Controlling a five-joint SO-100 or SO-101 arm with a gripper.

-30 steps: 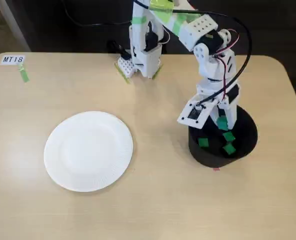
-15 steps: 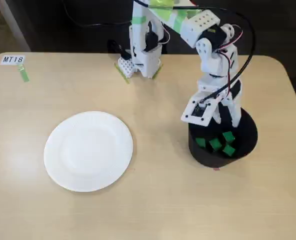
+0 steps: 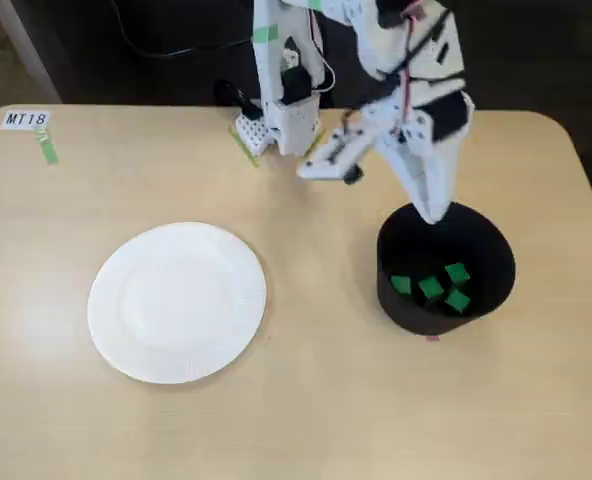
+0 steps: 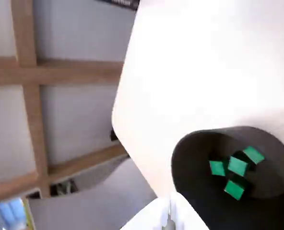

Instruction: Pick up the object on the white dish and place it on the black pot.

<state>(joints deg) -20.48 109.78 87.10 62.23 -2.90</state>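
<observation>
- While the gripper [image 3: 431, 212] is being held above the back rim of the black pot [image 3: 446, 300], its fingers are being kept together with nothing between them.
- Four green cubes [image 3: 432, 289] are being shown inside the pot in both views.
- One white dish [image 3: 177, 301] is being left bare, well apart to the pot's left.
- Open tabletop [image 3: 306, 400] is being left between them.
- One label [image 3: 26, 119] is being shown at the far left corner.

Four small green blocks [image 3: 438, 287] are seen lying close together inside the black pot [image 3: 396, 290], which stands upright. The round white dish [image 3: 176, 300] is seen well apart, flat on the table.
</observation>
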